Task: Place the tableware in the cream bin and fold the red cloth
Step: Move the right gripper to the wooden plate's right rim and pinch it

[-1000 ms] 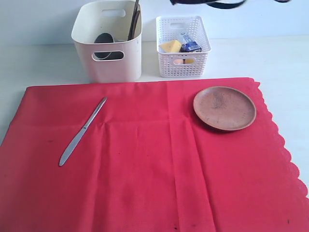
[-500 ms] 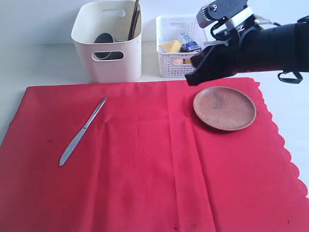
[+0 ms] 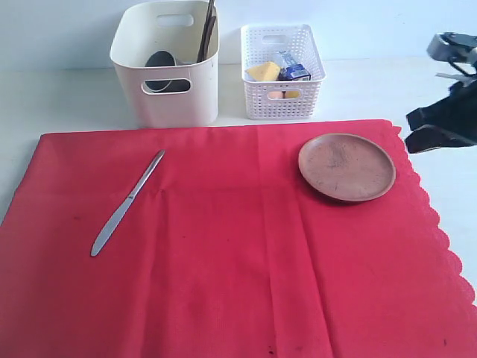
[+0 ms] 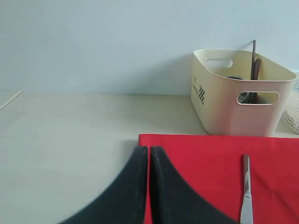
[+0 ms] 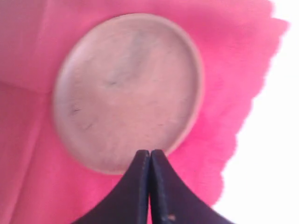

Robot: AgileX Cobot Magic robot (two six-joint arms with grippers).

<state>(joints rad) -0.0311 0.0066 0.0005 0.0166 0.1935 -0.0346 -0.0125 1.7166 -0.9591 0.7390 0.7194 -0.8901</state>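
Note:
The red cloth [image 3: 223,246] lies spread flat on the table. On its left part rests the silver knife [image 3: 127,203], also seen in the left wrist view [image 4: 245,186]. The round brown plate [image 3: 346,166] sits on the cloth's far right part. The cream bin [image 3: 165,89] stands behind the cloth and holds the steel cup [image 3: 159,60] and dark utensils [image 3: 206,30]. My right gripper [image 3: 408,133] hovers off the cloth's right edge, shut and empty; in its wrist view [image 5: 150,153] it sits just short of the plate [image 5: 128,98]. My left gripper [image 4: 148,149] is shut and empty held back out of the exterior view, with the cloth's left corner [image 4: 210,158] ahead of it.
A white lattice basket [image 3: 283,97] with cheese and other food stands right of the cream bin [image 4: 243,102]. Bare pale table [image 3: 67,97] surrounds the cloth. The cloth's scalloped edge [image 3: 440,224] runs down the right side.
The right arm swung in above the plate and basket, then pulled back to the right edge of the view. Knife, plate and cloth have not moved.

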